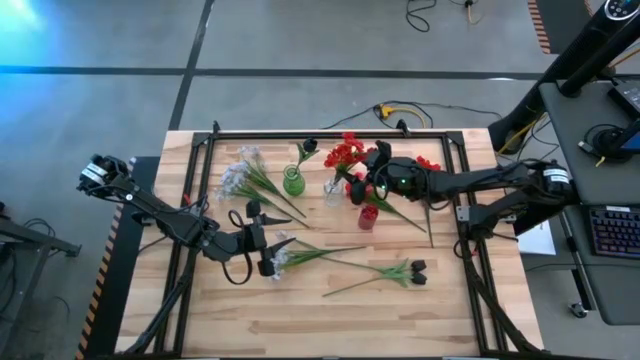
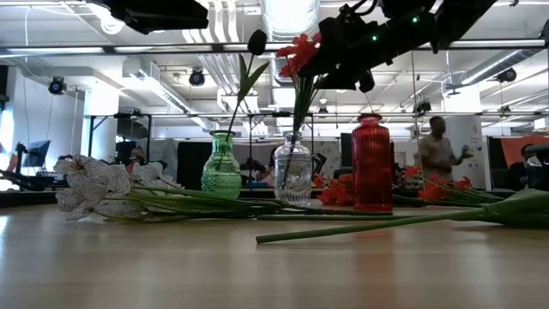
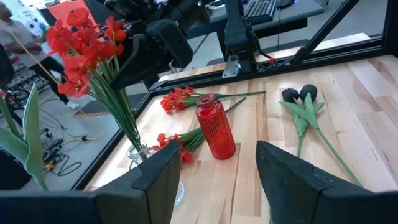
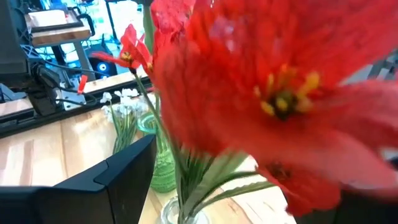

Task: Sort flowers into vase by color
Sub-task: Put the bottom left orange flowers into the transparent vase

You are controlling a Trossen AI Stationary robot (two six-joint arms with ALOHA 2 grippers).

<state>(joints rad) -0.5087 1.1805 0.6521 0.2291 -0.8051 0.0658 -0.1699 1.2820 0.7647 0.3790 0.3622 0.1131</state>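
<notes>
Here three vases [image 1: 293, 181]; right gripper [image 1: 372, 172] grip unclear; left gripper [image 1: 268, 243] open, empty.

You get even, bright overhead light on the worktop [image 1: 330, 300], with soft short shadows. At table height, ceiling lamps glare behind the vases and the person is blurred. Close to the right wrist lens, the red blossoms [image 4: 280, 93] smear out of focus.

red blossoms [image 4: 273, 93] blurred, cut off
</notes>
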